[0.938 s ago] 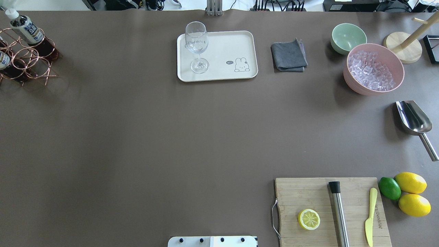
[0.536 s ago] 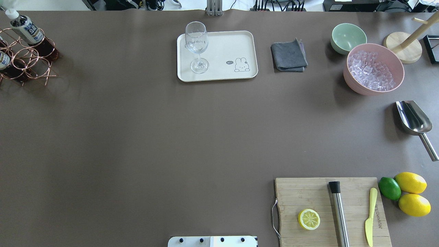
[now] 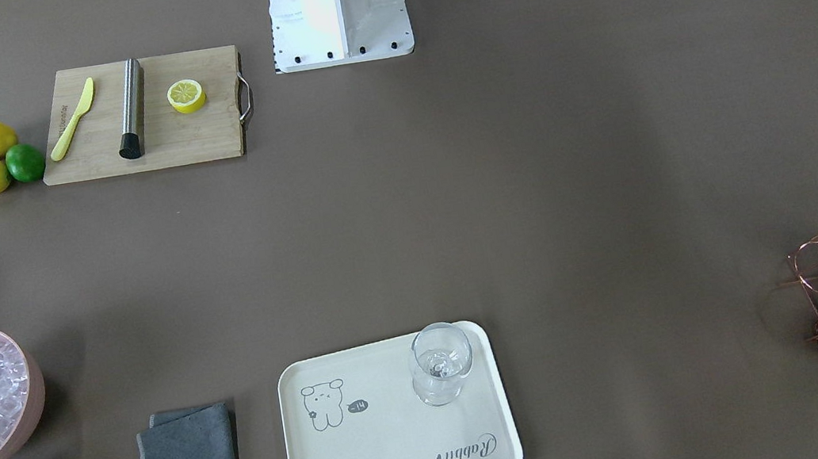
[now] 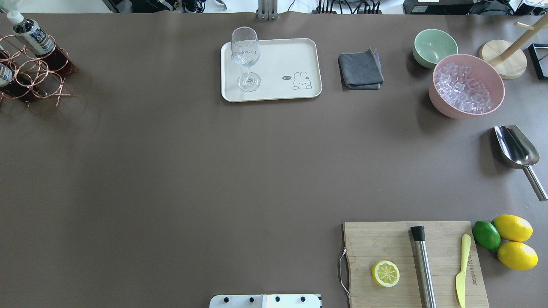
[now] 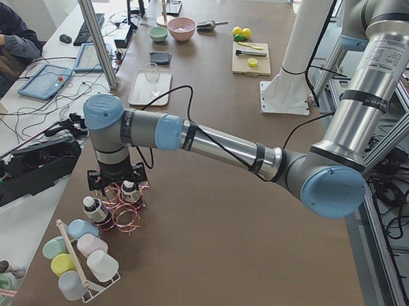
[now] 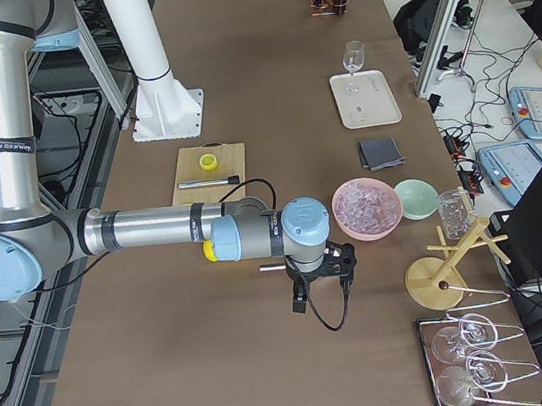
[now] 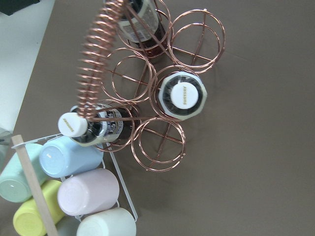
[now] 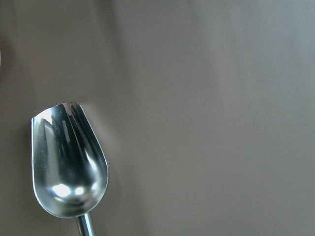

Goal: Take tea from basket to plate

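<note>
The copper wire basket [image 4: 33, 76] stands at the table's far left edge, and the left wrist view looks straight down into its ring cells [image 7: 162, 145]. Three tea bottles sit in it: one upright under the camera [image 7: 181, 96], one leaning [image 7: 96, 127], one at the top [image 7: 140, 27]. The cream plate [image 4: 278, 60] lies at the far middle and carries a wine glass [image 4: 246, 57]. My left gripper [image 5: 118, 184] hangs just over the basket [image 5: 122, 214]; it is open. My right gripper [image 6: 321, 282] hovers near the ice bowl, open.
A rack of pastel cups [image 7: 74, 191] stands right beside the basket. A grey cloth [image 4: 360, 69], a mint bowl [image 4: 434, 46] and a pink bowl of ice [image 4: 466, 85] lie right of the plate. A steel scoop [image 8: 66, 162] is under the right wrist. The cutting board [image 4: 413, 263] sits near right.
</note>
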`<state>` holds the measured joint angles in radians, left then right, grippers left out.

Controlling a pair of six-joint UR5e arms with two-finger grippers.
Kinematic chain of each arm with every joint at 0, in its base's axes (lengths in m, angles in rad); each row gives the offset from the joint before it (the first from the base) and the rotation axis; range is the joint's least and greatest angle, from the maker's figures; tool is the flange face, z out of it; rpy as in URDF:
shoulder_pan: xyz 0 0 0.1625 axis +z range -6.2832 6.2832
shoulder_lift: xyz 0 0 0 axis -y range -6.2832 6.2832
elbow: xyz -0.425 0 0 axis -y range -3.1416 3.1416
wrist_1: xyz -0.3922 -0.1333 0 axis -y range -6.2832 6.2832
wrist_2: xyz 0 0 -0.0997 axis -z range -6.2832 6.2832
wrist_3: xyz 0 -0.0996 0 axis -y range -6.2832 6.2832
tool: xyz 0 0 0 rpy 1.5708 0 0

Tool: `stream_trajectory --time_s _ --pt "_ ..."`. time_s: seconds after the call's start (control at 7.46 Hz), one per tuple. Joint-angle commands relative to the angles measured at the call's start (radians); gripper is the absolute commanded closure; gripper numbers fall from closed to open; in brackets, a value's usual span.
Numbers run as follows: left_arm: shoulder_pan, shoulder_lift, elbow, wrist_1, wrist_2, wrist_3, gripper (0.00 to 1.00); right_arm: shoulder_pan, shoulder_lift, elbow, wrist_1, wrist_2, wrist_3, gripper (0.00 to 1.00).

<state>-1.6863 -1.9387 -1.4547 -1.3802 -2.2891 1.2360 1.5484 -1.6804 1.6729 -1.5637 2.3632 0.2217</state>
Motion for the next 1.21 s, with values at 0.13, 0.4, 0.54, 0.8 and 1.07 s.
stream_trajectory --time_s 0.13,0.4,0.54,0.8,1.07 --pt "0.003 -0.166 0.198 0.015 -0.095 0.072 0.05 -0.004 0.001 -0.001 0.001 -0.005 -0.001 0.00" --pt "0.081 -0.181 0.194 0.015 -0.109 0.086 0.05 -0.004 0.001 -0.001 0.001 -0.010 0.001 0.00" --pt "0.102 -0.183 0.192 0.013 -0.107 0.101 0.05 -0.004 0.001 -0.001 0.001 -0.010 0.001 0.00" --pt "0.109 -0.183 0.191 0.006 -0.096 0.103 0.05 -0.004 0.001 0.001 0.001 -0.012 0.001 0.00" --pt "0.109 -0.178 0.188 0.003 -0.096 0.112 0.09 -0.002 0.001 0.005 0.001 -0.012 0.001 0.00"
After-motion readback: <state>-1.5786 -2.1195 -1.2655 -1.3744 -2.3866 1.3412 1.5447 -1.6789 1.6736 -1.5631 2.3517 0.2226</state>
